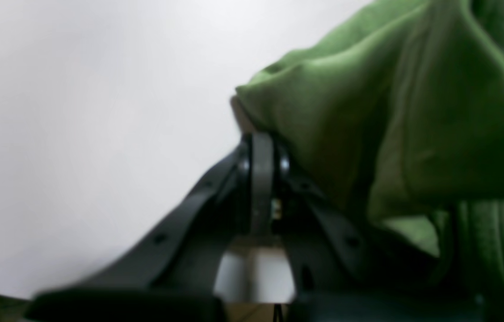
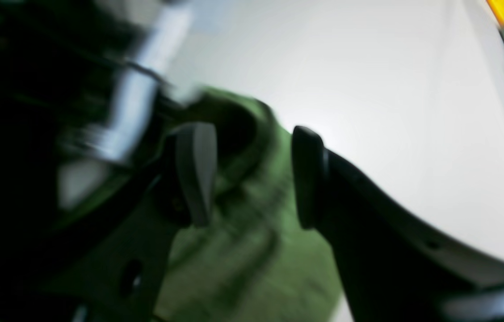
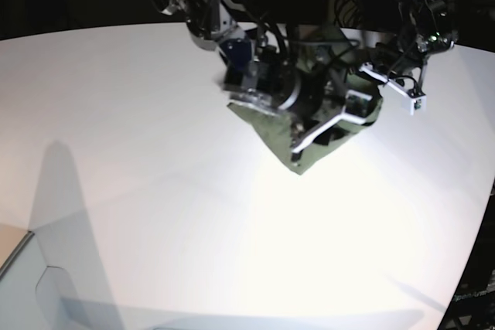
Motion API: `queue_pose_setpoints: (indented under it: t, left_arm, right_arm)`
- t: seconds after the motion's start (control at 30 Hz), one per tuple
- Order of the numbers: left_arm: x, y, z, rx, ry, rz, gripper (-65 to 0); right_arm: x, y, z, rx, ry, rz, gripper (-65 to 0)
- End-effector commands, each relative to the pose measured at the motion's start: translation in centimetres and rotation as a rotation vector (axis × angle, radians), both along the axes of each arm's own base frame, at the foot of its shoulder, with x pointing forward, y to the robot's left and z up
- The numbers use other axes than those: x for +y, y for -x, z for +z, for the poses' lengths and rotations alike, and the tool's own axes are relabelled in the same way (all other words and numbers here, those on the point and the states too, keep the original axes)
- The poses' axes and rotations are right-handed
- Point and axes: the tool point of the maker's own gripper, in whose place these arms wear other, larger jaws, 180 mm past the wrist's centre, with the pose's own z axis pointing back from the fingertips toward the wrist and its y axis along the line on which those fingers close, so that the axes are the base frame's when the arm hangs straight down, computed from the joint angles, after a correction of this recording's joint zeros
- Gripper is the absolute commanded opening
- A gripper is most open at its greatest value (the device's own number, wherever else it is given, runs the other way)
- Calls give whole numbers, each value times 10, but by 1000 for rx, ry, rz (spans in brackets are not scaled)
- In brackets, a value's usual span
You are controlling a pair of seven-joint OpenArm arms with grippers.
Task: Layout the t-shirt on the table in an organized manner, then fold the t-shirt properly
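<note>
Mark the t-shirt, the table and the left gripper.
t-shirt [image 1: 413, 112]: left wrist view, bunched green fabric.
table [image 3: 155, 152]: base view, bare white top.
left gripper [image 1: 262, 147]: left wrist view, closed fingertips at the shirt's edge.

Olive-green t-shirt [image 1: 413, 112], white table [image 1: 77, 134]

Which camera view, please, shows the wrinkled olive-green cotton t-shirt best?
The base view: the wrinkled olive-green cotton t-shirt appears as one bunched mass between both arms above the white table. The left wrist view shows only close folds by the shut left gripper; the right wrist view is blurred.
</note>
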Motion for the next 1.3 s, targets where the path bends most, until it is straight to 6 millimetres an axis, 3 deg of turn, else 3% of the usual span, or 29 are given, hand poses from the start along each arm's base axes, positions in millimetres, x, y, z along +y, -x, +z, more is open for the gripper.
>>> queue_pose_setpoints:
  t: [0.0, 0.13, 0.27, 0.47, 0.67, 0.77, 0.83, 0.97, 1.1, 1.27]
  left_arm:
    - [4, 3, 1, 12, -15, -1, -650]
    - [19, 9, 3, 21, -35, 17, -650]
    - [45, 14, 14, -2, -73, 81, -650]
    - [80, 18, 31, -39, -120, 174, -650]
    - [102, 20, 51, -85, -167, 229, -650]
    - [114, 24, 56, -94, -182, 265, -650]
    - [123, 27, 59, -99, -192, 293, -650]
    - [140, 28, 68, -109, -229, 306, -650]
    - [145, 25, 74, -127, -238, 302, -650]
    - [148, 24, 86, -201, -148, 356, -650]
  right_arm:
    - [3, -9, 20, -32, -58, -7, -369]
    - [-17, -26, 18, -23, -64, -83, -484]
    - [-24, -21, 4, 17, -55, -103, -650]
    - [-22, -3, -11, 74, -52, -96, -650]
    - [-20, 6, -50, 169, 8, -82, -650]
    - [-18, 12, -59, 193, 23, -71, -650]
    - [-10, 26, -62, 191, 41, -21, -650]
    - [0, 77, -83, 174, 141, 157, -650]
    - [3, 99, -91, 185, 165, 213, -650]
    - [-7, 83, -79, 115, 178, 172, -650]
